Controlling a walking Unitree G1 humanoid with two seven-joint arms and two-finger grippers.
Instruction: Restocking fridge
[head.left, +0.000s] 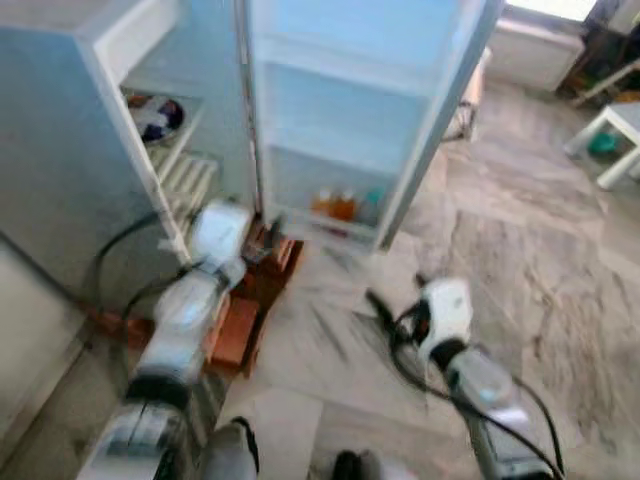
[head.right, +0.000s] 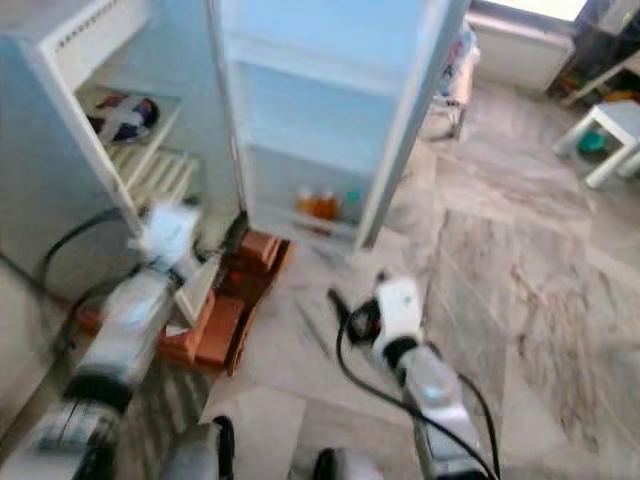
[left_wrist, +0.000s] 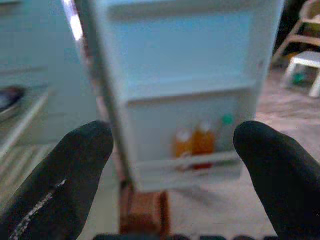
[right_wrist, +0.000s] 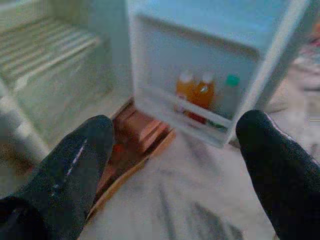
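**Left eye view to right wrist view: fridge open, both pincers empty, hazards low down**

Left eye view. Shows the fridge (head.left: 60, 150) open at the left, with its door (head.left: 350, 120) swung out toward the room. Shows bottles (head.left: 335, 207) standing in the lowest door shelf and a dark-and-white item (head.left: 155, 115) on an upper wire shelf. Places the left arm (head.left: 185, 310) beside the reddish blocks (head.left: 240, 320) under the cabinet and the right arm (head.left: 470, 370) low over the marble floor (head.left: 520, 260). Blurred throughout.

Right eye view. Repeats the scene and adds a white stool (head.right: 610, 140), well apart at the far right.

Left wrist view. Shows the left gripper (left_wrist: 170, 150) spread wide with nothing between its fingers, facing the door shelf.

Right wrist view. Shows the right gripper (right_wrist: 175, 145) likewise apart and empty, facing the same bottles and blocks.

Risks, as judged. Nothing in hand to restock. Possible bump of the left arm against the door edge or the blocks. Likely misjudged reach while blurred, enough to topple the bottles.
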